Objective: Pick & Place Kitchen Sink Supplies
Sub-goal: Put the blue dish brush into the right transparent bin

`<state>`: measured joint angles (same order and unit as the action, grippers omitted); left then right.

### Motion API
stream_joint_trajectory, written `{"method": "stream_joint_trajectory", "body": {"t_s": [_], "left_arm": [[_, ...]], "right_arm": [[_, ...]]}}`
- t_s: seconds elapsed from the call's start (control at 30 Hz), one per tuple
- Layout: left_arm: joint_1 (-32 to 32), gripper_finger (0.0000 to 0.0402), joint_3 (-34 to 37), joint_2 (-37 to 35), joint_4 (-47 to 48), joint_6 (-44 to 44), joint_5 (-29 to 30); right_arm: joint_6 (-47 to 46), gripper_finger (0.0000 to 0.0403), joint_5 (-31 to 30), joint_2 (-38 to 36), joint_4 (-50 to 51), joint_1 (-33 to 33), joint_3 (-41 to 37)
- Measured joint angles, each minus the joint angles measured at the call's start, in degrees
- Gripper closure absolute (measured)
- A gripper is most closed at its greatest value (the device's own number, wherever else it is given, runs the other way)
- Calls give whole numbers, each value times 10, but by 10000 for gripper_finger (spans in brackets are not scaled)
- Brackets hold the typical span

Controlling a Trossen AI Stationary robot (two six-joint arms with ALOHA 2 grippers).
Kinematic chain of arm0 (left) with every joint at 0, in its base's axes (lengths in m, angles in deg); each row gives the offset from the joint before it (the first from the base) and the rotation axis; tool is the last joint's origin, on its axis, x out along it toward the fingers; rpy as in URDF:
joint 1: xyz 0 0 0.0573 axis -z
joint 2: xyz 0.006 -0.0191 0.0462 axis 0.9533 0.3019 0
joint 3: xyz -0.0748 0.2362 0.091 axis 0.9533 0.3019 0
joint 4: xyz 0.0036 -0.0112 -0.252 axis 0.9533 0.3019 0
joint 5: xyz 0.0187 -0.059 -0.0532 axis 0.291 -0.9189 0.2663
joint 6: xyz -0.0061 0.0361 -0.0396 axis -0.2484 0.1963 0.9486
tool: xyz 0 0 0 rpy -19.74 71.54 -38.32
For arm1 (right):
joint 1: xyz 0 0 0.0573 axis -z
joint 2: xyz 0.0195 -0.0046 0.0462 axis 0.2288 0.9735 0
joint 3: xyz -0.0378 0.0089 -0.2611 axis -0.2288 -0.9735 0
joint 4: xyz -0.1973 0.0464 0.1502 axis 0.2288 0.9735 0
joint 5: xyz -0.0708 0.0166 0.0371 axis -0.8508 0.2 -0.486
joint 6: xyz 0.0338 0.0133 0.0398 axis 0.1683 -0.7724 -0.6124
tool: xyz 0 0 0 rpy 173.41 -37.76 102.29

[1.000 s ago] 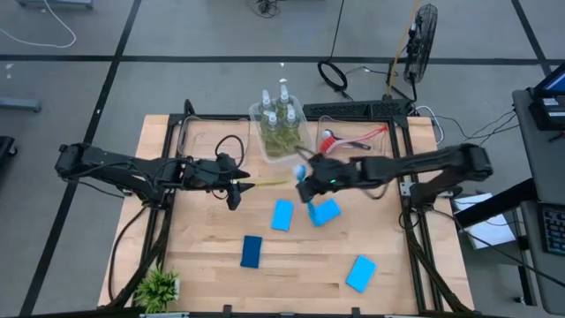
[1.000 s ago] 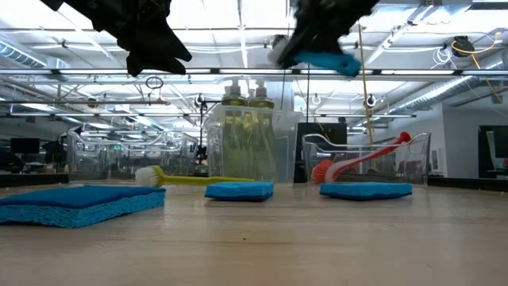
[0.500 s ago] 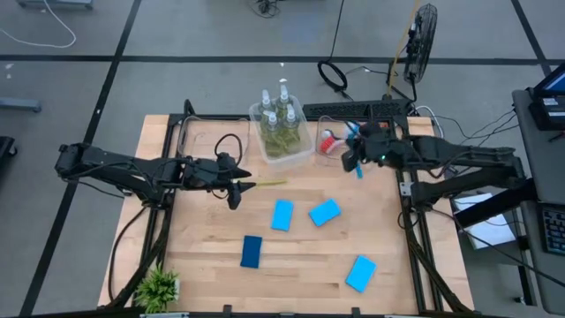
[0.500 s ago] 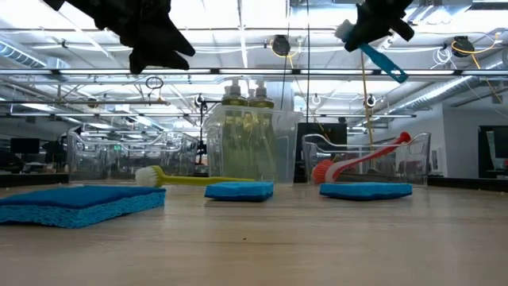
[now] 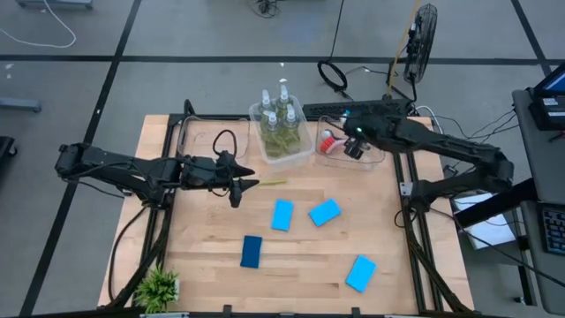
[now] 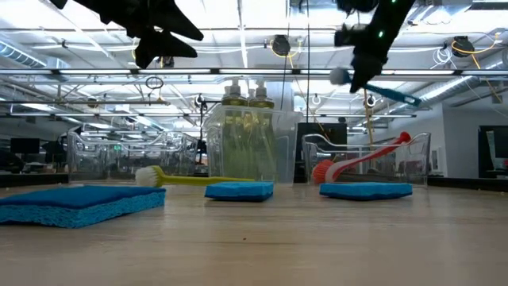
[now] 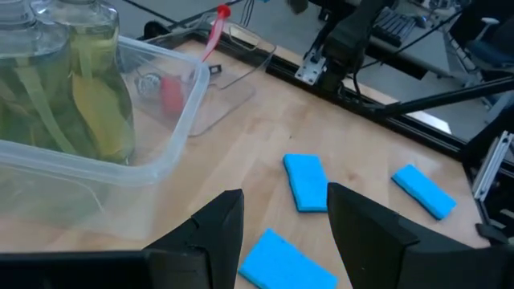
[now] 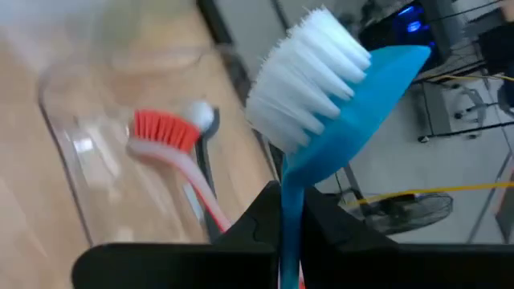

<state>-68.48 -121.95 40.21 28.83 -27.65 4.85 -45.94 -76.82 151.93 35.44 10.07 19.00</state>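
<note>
My right gripper [image 5: 355, 143] is shut on a blue brush [image 8: 321, 104] with white bristles and holds it in the air above the right clear bin [image 5: 375, 157]. The brush [image 6: 381, 89] hangs tilted in the low view. A red brush [image 5: 331, 139] lies in that bin. Several pump bottles [image 5: 280, 110] stand in the middle clear bin [image 5: 300, 152]. A yellow brush [image 5: 269, 183] lies on the table just off my open, empty left gripper [image 5: 237, 185]. Several blue sponges lie on the table, among them one [image 5: 282, 215], another [image 5: 325, 212] and a darker one [image 5: 252, 251].
A small potted plant [image 5: 159, 287] stands at the front left corner. One more sponge [image 5: 360, 273] lies at the front right. In the left wrist view, the bottle bin [image 7: 173, 144] is close ahead and sponges [image 7: 305, 181] lie beyond my fingers [image 7: 213, 233].
My right gripper has carried the blue brush from the table's middle back and to the right, to above the right bin. The left arm has hardly moved.
</note>
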Motion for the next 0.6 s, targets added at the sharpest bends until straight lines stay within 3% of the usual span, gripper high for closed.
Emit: {"method": "stream_joint_trajectory", "body": {"t_s": [0.6], "left_arm": [[0,220,0,0,-6,25,0]], "right_arm": [[120,394,106,154,26,54,0]]}}
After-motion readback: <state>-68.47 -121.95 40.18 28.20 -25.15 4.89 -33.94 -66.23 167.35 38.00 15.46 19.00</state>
